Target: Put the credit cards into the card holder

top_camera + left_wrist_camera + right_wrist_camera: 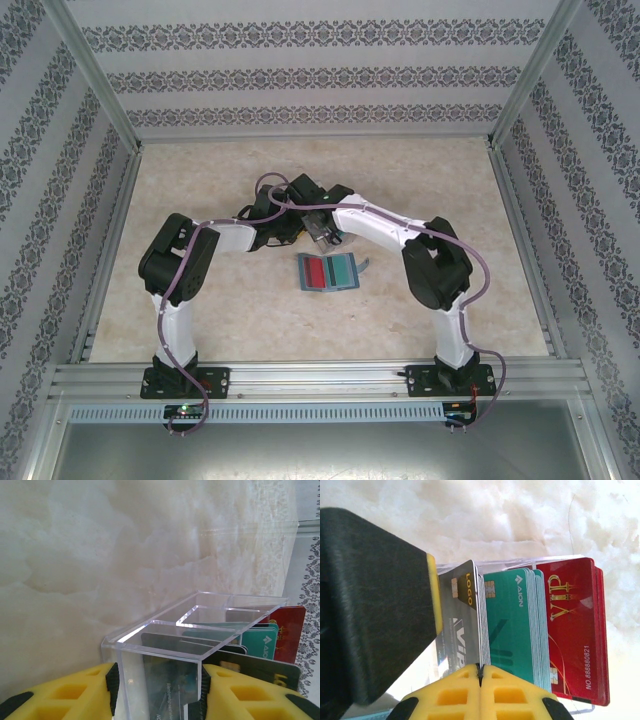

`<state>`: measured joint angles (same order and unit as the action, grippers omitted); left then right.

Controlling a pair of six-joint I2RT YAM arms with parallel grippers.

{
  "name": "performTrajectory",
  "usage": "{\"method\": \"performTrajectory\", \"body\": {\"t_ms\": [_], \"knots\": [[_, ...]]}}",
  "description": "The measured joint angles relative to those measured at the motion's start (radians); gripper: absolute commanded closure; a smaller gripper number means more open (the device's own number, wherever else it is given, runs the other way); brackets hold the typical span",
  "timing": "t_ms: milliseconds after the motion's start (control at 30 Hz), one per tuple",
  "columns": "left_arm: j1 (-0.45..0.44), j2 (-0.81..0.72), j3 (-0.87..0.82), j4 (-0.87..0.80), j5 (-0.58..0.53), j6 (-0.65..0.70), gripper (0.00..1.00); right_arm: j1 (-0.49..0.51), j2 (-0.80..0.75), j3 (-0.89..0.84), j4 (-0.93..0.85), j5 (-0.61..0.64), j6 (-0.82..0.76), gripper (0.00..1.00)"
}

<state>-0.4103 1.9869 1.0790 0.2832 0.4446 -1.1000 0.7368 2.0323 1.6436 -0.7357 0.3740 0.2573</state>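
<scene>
While the card holder [327,272] lies open on the near surface [200,330], the left end effector [157,695] beyond opens around the clear box [200,620]. The right end effector [480,672], pressed together, meets the upright credit cards [515,625] inside: thin, stiff, slick, likely best pinched edgewise.

A small clear plastic box [165,630], divided inside, is near the middle of a pale, marble-like table [240,320]. Walls [320,70] with dark patterned stripes surround it. A metal rail [320,378] runs along the near edge.
</scene>
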Motion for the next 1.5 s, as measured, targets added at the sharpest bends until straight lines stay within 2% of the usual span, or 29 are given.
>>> {"method": "performTrajectory", "body": {"t_ms": [300,567,700,900,1067,1233,1500], "knots": [[0.0,-0.036,0.0,-0.042,0.0,0.026,0.36,-0.054,-0.198,-0.155,0.053,-0.16,0.084,1.0],[-0.001,-0.156,0.001,-0.055,0.013,0.045,0.33,-0.164,-0.41,-0.396,0.219,-0.373,0.259,1.0],[-0.005,-0.206,-0.004,-0.051,0.027,0.045,0.32,-0.229,-0.51,-0.502,0.301,-0.467,0.408,1.0],[-0.042,-0.256,-0.006,-0.03,0.06,0.032,0.32,-0.318,-0.659,-0.645,0.41,-0.54,0.686,1.0],[-0.069,-0.256,-0.027,0.02,0.087,-0.005,0.32,-0.334,-0.662,-0.663,0.488,-0.615,0.791,1.0],[-0.071,-0.256,-0.051,0.071,0.11,-0.067,0.25,-0.334,-0.642,-0.668,0.597,-0.72,0.795,1.0],[-0.07,-0.256,-0.047,0.19,0.159,-0.136,0.28,-0.347,-0.651,-0.718,0.702,-0.823,0.783,1.0]]}}
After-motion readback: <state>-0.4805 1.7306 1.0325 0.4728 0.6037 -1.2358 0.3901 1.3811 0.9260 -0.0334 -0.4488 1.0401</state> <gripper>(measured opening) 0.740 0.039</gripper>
